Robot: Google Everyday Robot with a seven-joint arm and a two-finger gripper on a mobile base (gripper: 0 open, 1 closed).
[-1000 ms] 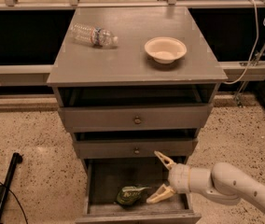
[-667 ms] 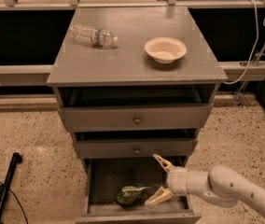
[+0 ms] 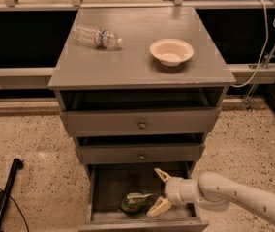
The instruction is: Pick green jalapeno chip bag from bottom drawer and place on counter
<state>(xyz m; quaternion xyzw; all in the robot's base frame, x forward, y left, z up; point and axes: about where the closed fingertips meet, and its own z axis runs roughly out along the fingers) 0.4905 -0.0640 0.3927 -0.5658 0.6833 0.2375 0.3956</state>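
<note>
The green jalapeno chip bag (image 3: 135,202) lies on the floor of the open bottom drawer (image 3: 109,183), near its front middle. My gripper (image 3: 159,191) reaches in from the right, just to the right of the bag, with its two cream fingers spread wide apart, one above and one at the bag's right edge. It holds nothing. The counter (image 3: 132,57) is the grey top of the cabinet, above the two knob-fronted drawers.
A clear plastic water bottle (image 3: 96,36) lies on the counter's back left. A cream bowl (image 3: 171,51) stands on its right side. A black pole (image 3: 4,195) lies on the speckled floor at the left. A white cable (image 3: 266,37) hangs at the right.
My gripper has moved a little to the left, closer to the chip bag. The bag, bottle and bowl have not moved.
</note>
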